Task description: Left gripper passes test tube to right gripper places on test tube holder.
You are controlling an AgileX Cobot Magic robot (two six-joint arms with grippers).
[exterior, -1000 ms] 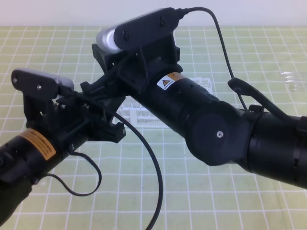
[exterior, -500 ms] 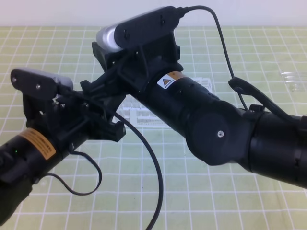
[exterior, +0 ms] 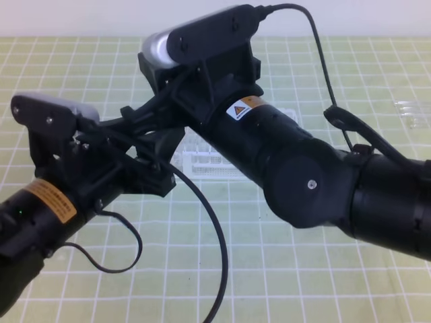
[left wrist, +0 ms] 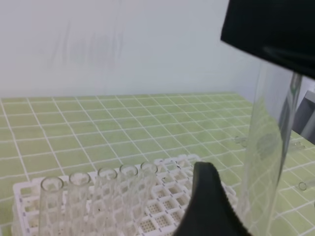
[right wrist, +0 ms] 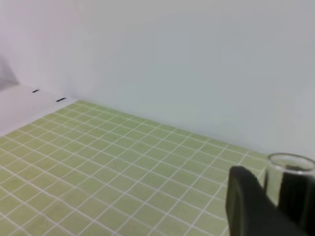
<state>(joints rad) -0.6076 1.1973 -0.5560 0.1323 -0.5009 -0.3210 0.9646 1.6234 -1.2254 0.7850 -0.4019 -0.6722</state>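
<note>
Tube [left wrist: 266,147]: in the left wrist view it stands close to upright, its long axis nearly vertical, with its top disappearing under a black part at the upper right. In the right wrist view its open rim [right wrist: 291,164] sits just beside a black finger [right wrist: 251,206] of the right gripper [right wrist: 280,206], and dark shapes flank the glass on both sides, so I judge the right gripper clamped on the tube near its mouth.

Left gripper [left wrist: 206,206] shows only one black finger in its own view, apart from the tube with bare mat between them; its other finger is not seen, so I cannot tell from that alone how wide it stands, but it does not appear to grip the glass. In the high view the two grippers crowd together and the tube cannot be made out.

Holder [left wrist: 167,196] lies below the tube and to its left in the left wrist view, several tubes already standing along its near row. The tube hangs above and off to one side of the holder, lower end hidden. The right arm has it, so the coming move is probably a carry over a free hole, keeping the axis vertical, then a descent.
</note>
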